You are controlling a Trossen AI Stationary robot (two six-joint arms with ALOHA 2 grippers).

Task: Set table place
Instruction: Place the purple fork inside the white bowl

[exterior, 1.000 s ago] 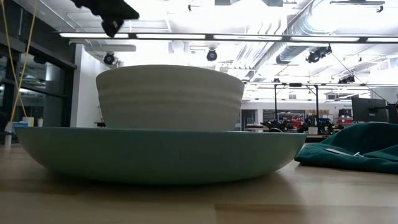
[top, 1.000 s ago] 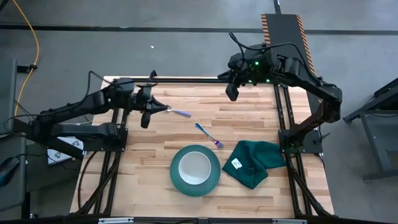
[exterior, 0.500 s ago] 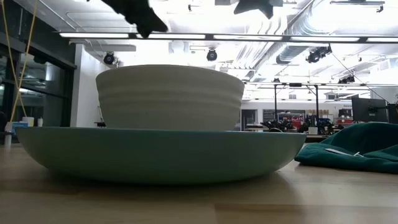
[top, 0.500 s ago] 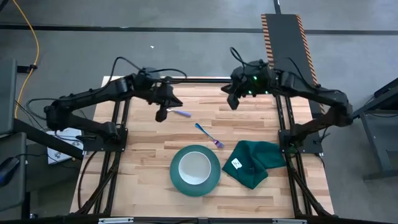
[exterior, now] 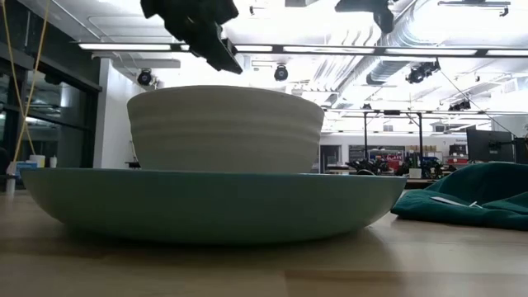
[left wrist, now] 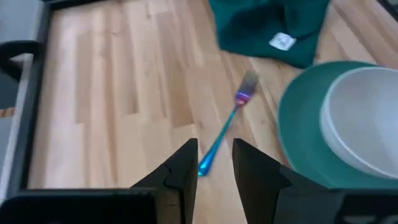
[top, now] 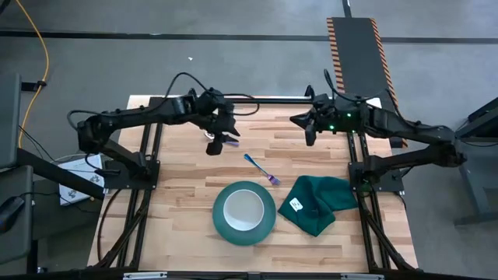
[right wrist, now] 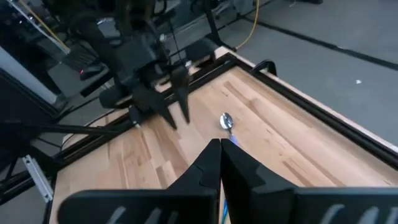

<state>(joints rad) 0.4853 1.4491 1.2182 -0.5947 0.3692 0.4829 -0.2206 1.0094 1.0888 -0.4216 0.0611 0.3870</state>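
- The table (top: pixel 179 233) is pale wood w/ a black frame.
- A round teal plate (top: pixel 222 225) sits near the front middle of the table. A white bowl (top: pixel 243 208) sits inside it.
- In the low view the bowl (exterior: pixel 224 128) sits on the plate (exterior: pixel 206 206) and they fill most of the picture.
- The fork (top: pixel 262 169) has a blue-purple handle. It lies flat on the wood just past the plate, a bit to the right, at a slant. It doesn't touch the plate.
- The spoon (top: pixel 230 141) lies farther back and to the left of the fork, right by the left tool. Its bowl end shows in the right wrist view (right wrist: pixel 226 120).
- A dark green cloth (top: pixel 319 201) w/ a white tag lies crumpled just right of the plate.
- The left tool (top: pixel 215 144) hangs over the far left-middle of the table, right above the spoon. Its 2 fingers (left wrist: pixel 186 168) are a little apart w/ nothing between them.
- The right tool (top: pixel 310 134) hangs over the far right part of the table, well away from the things. Its fingers (right wrist: pixel 208 163) look pressed together, maybe w/ a tiny gap; they hold nothing.
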